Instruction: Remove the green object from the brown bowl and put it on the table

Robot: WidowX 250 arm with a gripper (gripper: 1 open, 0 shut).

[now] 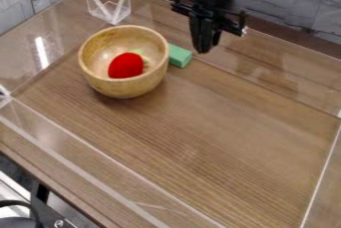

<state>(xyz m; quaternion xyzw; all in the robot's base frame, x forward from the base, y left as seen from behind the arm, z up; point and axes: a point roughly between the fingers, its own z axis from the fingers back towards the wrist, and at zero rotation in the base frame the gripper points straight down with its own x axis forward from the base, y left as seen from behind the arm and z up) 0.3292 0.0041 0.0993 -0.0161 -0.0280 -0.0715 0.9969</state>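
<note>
The green object [180, 58] is a small light-green block lying on the table [200, 122] just right of the brown bowl [124, 62], touching or nearly touching its rim. Inside the bowl rests a red round object [126, 66]. My gripper [206, 46] hangs from above, pointing down, right of the green block and a little above the tabletop. Its dark fingers are open with nothing between them.
Low clear plastic walls [80, 177] run along the table's edges. A clear folded plastic piece [107, 6] stands at the back left behind the bowl.
</note>
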